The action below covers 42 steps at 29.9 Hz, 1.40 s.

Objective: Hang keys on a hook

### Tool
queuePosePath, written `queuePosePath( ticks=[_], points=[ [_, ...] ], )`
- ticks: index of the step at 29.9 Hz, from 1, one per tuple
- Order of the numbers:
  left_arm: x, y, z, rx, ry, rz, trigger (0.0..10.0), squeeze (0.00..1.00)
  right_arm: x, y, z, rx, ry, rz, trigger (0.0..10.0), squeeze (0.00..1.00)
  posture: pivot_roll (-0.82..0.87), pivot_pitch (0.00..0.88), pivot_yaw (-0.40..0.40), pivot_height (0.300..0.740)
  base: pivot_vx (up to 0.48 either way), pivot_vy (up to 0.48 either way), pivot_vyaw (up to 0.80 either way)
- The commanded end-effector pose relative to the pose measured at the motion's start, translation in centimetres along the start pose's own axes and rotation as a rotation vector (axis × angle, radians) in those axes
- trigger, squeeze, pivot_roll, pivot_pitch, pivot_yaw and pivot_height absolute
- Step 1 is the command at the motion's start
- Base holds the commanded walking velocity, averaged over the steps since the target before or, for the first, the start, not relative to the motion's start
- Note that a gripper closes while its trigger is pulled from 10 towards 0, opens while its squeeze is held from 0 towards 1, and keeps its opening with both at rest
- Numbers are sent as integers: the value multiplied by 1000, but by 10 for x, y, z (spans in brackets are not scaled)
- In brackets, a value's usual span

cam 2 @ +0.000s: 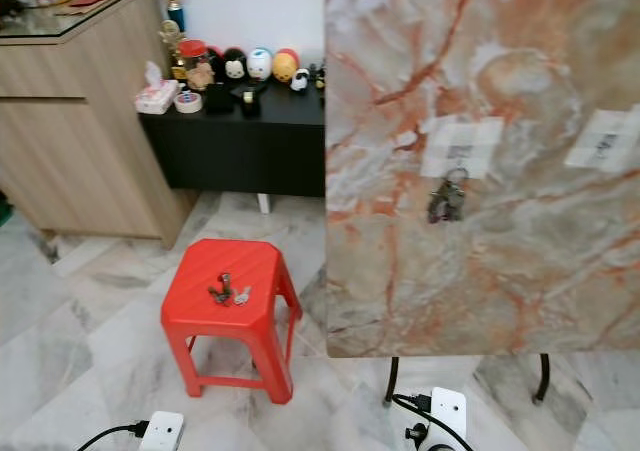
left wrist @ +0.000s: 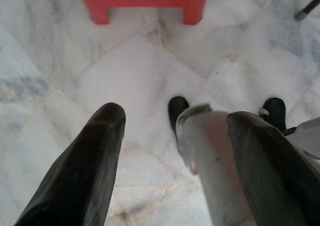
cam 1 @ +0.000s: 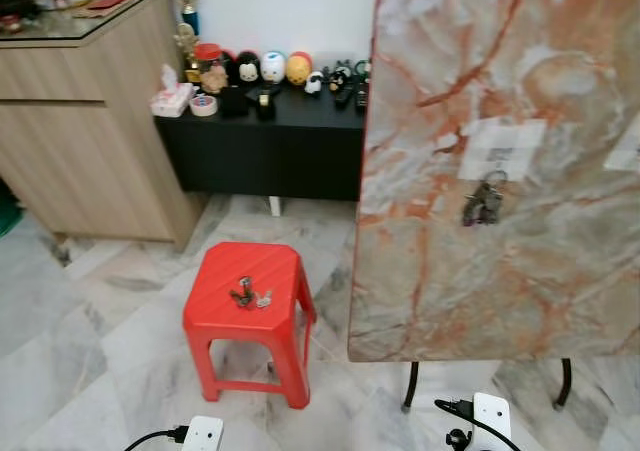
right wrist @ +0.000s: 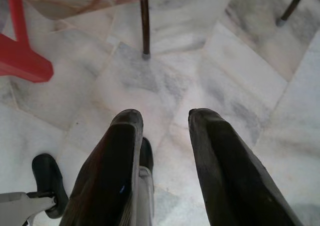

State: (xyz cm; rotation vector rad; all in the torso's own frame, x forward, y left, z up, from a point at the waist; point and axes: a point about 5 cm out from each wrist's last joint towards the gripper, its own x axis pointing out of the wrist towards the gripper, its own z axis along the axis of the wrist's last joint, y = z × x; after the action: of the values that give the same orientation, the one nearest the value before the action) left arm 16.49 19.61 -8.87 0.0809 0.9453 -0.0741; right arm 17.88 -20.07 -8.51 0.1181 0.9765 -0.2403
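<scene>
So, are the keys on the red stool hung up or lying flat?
Lying flat: the keys rest loose on the red stool; another bunch hangs on the marble board.

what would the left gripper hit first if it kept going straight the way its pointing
The left gripper, fingers apart, points down at the marble floor. Going straight on, it would probably meet bare floor tile first, short of the red stool legs. The robot's silver leg sits close beside that line, so depth is uncertain.
</scene>
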Motion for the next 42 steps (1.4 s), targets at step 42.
queuePosePath(
  ticks=[42],
  points=[
    [-1, 5, -2, -35, 23, 13, 10000, 0, 0, 6, 0, -5, 5, 15, 10000, 0, 31, 0, -1, 740, 0, 318, 0]
  ],
)
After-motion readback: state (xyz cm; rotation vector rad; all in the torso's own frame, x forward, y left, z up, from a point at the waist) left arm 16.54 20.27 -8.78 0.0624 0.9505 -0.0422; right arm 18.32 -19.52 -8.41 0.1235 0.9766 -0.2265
